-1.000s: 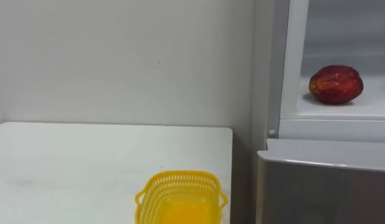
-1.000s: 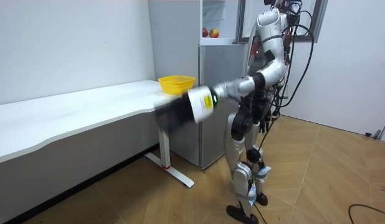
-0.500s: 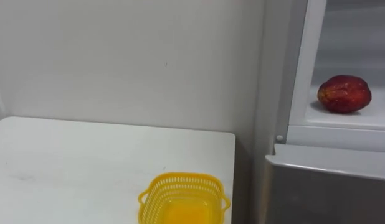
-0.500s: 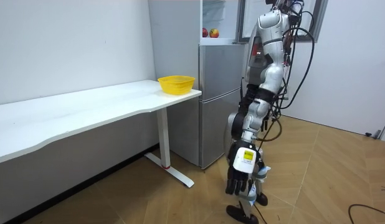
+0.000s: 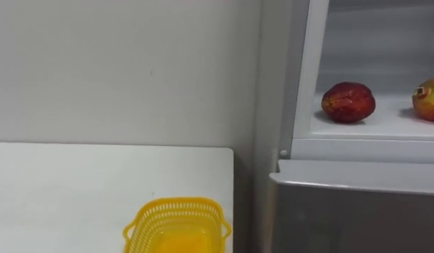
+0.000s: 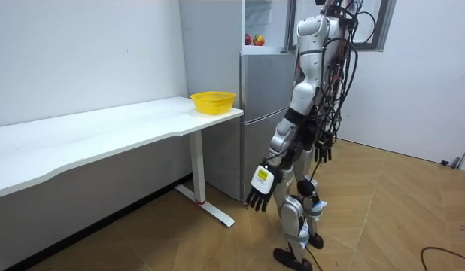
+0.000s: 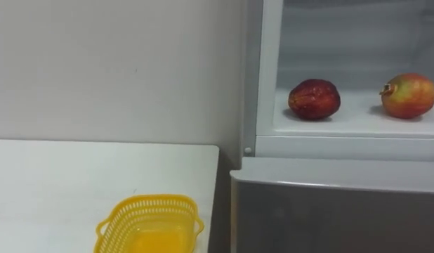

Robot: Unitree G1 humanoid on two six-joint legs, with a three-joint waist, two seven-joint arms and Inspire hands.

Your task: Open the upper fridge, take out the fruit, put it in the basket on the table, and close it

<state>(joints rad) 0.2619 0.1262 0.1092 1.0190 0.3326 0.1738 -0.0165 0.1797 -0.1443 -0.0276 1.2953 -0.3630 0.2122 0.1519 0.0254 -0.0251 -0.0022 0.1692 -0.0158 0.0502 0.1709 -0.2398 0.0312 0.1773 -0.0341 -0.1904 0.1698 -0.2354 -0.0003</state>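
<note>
**Robot position.** In the room view the robot stands upright on the wooden floor. It faces the front of the tall silver-grey three-compartment fridge (image 6: 255,113), just beside the end of the long white table (image 6: 104,128).

**Left hand.** The left hand (image 6: 261,192) hangs low at the robot's side, on the room view's left of the legs and well below the table top. Its fingers are spread loosely and point down. It holds nothing.

**Right hand.** The right hand (image 6: 323,153) hangs at hip height on the room view's right of the body. It is too small to tell whether it is spread or curled.

**Fridge.** The upper compartment stands open. The grey lower doors (image 5: 357,211) beneath it are closed.

**Task items.**
- The dark red, rounded fruit (image 5: 348,102) lies on the white shelf (image 5: 371,128) of the upper compartment, near the left wall.
- The red-and-yellow rounded fruit (image 7: 409,95) lies on the same shelf to the right of it. The two fruits are apart and do not touch.
- Neither hand is near the shelf.

**Table.** The yellow plastic mesh basket (image 5: 176,205) with two side handles stands on the table near the end next to the fridge. Nothing shows inside it.
</note>
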